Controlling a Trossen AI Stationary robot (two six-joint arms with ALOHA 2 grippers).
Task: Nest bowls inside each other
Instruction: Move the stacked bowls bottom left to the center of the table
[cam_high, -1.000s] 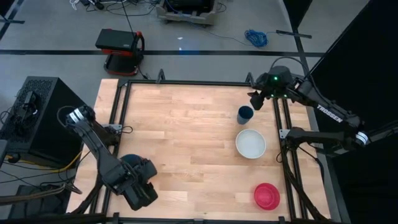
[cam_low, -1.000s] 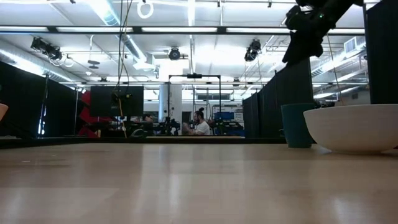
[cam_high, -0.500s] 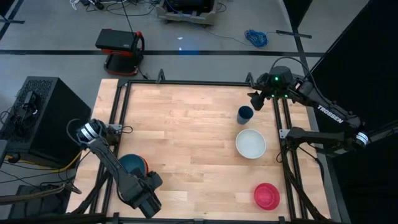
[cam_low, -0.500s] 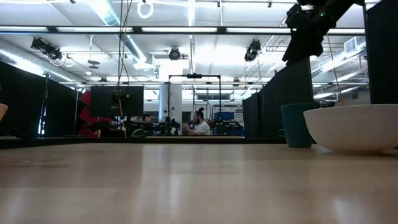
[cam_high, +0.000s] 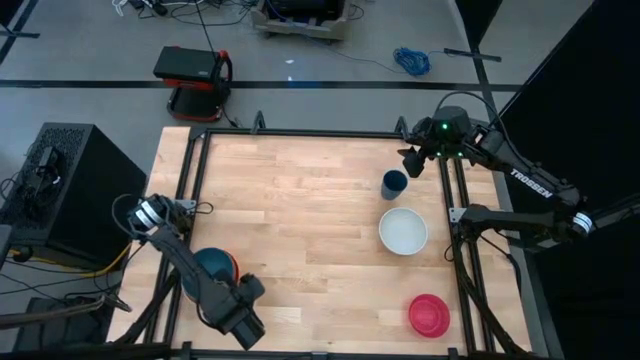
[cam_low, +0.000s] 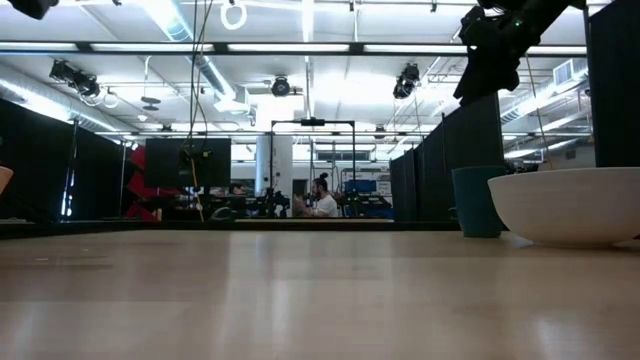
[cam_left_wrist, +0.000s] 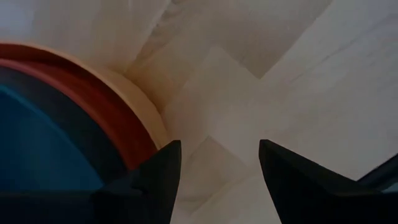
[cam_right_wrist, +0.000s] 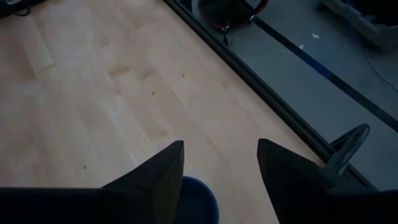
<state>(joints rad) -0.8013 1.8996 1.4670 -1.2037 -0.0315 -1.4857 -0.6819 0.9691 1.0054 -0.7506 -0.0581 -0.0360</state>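
Note:
Near the table's front left stand three nested bowls (cam_high: 213, 268): a teal bowl (cam_left_wrist: 37, 143) inside a red-orange one (cam_left_wrist: 106, 93) inside a large orange one (cam_left_wrist: 151, 118). My left gripper (cam_left_wrist: 217, 146) points down, open, over bare wood just beside the orange rim, on the stack's near right (cam_high: 243, 322). On the right, from far to near, stand the small dark blue cup (cam_high: 394, 184), the white bowl (cam_high: 403, 231) and the magenta-pink bowl (cam_high: 428, 315). My right gripper (cam_high: 410, 162) hangs open above the blue cup (cam_right_wrist: 198, 200), holding nothing.
A black metal frame (cam_high: 190, 190) runs around the wooden table. The middle of the table (cam_high: 300, 220) is bare wood. In the low view the white bowl (cam_low: 570, 205) and the blue cup (cam_low: 477, 200) stand at the right, with my right arm (cam_low: 495, 45) above them.
My left gripper has gone down and a little toward the table's near edge, off the nested bowls. The teal bowl, mostly covered by the arm before, now shows beside it. My right arm has kept still.

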